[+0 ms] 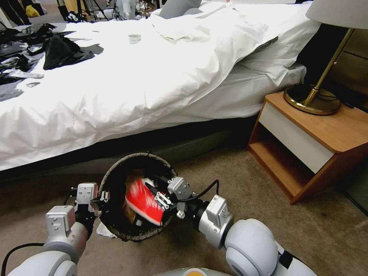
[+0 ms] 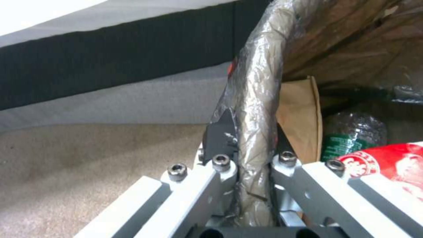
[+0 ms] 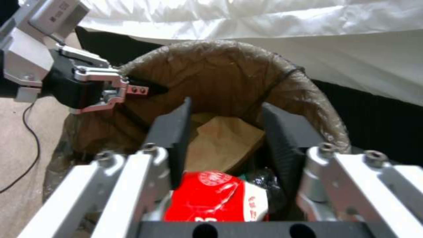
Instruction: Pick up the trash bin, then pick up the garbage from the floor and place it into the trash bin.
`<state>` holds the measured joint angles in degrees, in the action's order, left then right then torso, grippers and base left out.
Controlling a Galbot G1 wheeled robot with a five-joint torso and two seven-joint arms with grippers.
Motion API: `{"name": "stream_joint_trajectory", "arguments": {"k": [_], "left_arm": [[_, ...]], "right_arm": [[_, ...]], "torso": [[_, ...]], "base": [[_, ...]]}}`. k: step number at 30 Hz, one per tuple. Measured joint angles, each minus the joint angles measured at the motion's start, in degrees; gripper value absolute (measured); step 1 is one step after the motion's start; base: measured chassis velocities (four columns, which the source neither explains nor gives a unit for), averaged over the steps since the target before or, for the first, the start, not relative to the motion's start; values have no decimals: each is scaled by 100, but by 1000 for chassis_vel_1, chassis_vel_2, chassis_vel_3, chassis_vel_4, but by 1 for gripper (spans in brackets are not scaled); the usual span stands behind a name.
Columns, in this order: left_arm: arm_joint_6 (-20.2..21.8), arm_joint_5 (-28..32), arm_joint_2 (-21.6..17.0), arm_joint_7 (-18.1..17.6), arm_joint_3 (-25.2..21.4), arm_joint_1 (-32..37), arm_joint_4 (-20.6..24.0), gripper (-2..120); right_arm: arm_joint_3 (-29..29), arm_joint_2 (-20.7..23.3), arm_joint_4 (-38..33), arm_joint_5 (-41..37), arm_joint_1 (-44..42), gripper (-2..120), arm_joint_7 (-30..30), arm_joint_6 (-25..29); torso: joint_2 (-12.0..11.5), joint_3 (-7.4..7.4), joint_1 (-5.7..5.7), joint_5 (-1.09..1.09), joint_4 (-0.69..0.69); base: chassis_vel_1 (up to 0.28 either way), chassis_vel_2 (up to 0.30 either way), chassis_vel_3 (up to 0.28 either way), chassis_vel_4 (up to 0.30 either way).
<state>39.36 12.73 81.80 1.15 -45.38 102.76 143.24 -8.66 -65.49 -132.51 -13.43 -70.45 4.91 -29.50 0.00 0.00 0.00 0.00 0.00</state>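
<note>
Red-and-white carton seen blurred just ahead of the right claw, over the mouth of the trash bin; from the right wrist view, black fingers standing apart with the carton lying loose between and below them, so judged a release in hand, not a grip. Held by its bagged rim, clamped shut in the left claw, bin raised and tilted toward the robot over the carpeted floor, close before the bed. Inside, beyond the right claw: brown paper scrap and a green bottle.

To do well: keep the fingers wide until the carton drops clear; draw the right claw straight back, away from the rim. Keep the left clamp firm and level, bag film being slippery. White tissue lying on the floor just below the left claw, likely left to collect.
</note>
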Motion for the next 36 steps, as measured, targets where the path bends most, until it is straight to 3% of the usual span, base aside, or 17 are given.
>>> {"name": "stream_joint_trajectory", "arguments": {"k": [5, 8, 15, 26, 31, 36], "left_arm": [[0, 0, 0, 0, 0, 0, 0, 1], [0, 1, 0, 0, 0, 0, 0, 1], [0, 1, 0, 0, 0, 0, 0, 1], [0, 2, 0, 0, 0, 0, 0, 1], [0, 2, 0, 0, 0, 0, 0, 1], [0, 2, 0, 1, 0, 0, 0, 1]], "right_arm": [[61, 23, -70, -19, -49, 59, -2, -61], [187, 44, -154, -29, -123, 76, -2, -70], [572, 105, -423, -119, -301, 97, 1, -69], [1557, 168, -1093, -721, -819, 100, -502, 139], [2554, -128, -1102, -762, -1456, 100, -727, 594], [3112, -445, -1101, -365, -1881, 100, -855, 873]], "torso": [[0, 0, 0, 0, 0], [0, 0, 0, 0, 0], [0, 0, 0, 0, 0], [0, 0, 0, 0, 0], [0, 0, 0, 0, 0], [0, 0, 0, 0, 1]], "base": [[0, 0, 0, 0], [0, 0, 0, 0], [0, 0, 0, 0], [0, 0, 0, 0], [0, 0, 0, 0], [0, 0, 0, 0]]}}
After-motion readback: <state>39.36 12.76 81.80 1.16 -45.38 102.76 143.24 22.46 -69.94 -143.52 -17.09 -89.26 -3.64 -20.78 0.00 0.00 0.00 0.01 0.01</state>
